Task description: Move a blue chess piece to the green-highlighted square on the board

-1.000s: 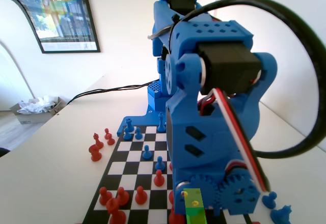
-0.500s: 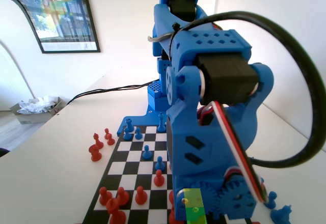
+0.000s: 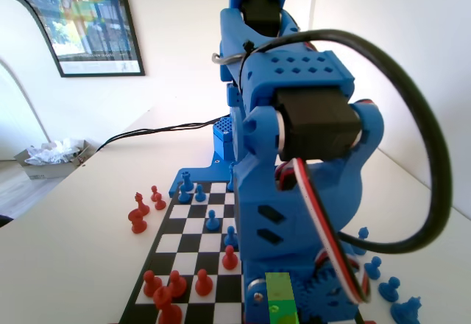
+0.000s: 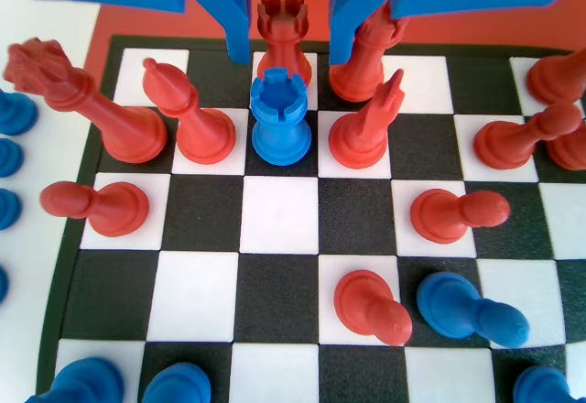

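Your blue two-finger gripper (image 4: 288, 46) is released: its two jaws hang apart from the top of the wrist view, clasping nothing. Take the small blue plastic chess piece with the crenellated, castle-like top (image 4: 280, 117) as your landmark. It stands upright on a dark square of the flat black-and-white checkered board (image 4: 279, 215), just below the gap between the jaws and touching neither of them.

Directly beyond that blue piece, between the jaws, a red castle-topped piece (image 4: 283, 32) stands upright. Just left of the blue piece is a red bishop-like piece (image 4: 190, 114), and further left a taller red piece with a crown (image 4: 87, 101) leans in the picture. Just right of it stands a red knight-shaped piece (image 4: 371, 124). Nearer the camera than the blue piece, the white square next to it is bare; further down and to the right a red pawn (image 4: 371, 307) and a blue pawn (image 4: 472, 310) sit side by side.

In the fixed view the blue arm (image 3: 294, 184) blocks most of the board, and the bright green-tinted square (image 3: 280, 287) shows at the bottom edge, over the arm's lower part. You cannot tell from that view whether the blue piece stands on it.
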Robot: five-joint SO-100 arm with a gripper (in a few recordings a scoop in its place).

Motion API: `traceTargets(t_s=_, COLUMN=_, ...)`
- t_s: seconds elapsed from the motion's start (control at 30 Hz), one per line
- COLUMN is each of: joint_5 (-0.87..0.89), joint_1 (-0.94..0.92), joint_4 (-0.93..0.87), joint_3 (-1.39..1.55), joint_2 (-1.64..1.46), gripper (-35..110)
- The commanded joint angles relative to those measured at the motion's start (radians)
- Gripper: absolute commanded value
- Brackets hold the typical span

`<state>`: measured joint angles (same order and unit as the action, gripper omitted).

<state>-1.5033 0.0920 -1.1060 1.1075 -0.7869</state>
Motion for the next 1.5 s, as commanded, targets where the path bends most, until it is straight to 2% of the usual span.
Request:
traceTargets(t_s=0.0, joint_5=-0.015, joint_1=0.011, joint_4=0.0, joint_3=-0.04, joint_2=-0.044, gripper=10)
traceTargets(t_s=0.6, joint_5=-0.023, joint_1=0.021, joint_4=-0.002, joint_3=-0.031, joint_2=-0.046, gripper=9)
traceTargets(t_s=1.17, joint_5=-0.055, joint_1=0.018, joint_4=-0.018, joint_3=-0.032, joint_2=-0.055, gripper=1)
traceTargets(t_s=1.47, joint_5=-0.012, joint_1=0.002, joint_4=-0.183, joint_3=-0.196, joint_2=-0.114, gripper=1)
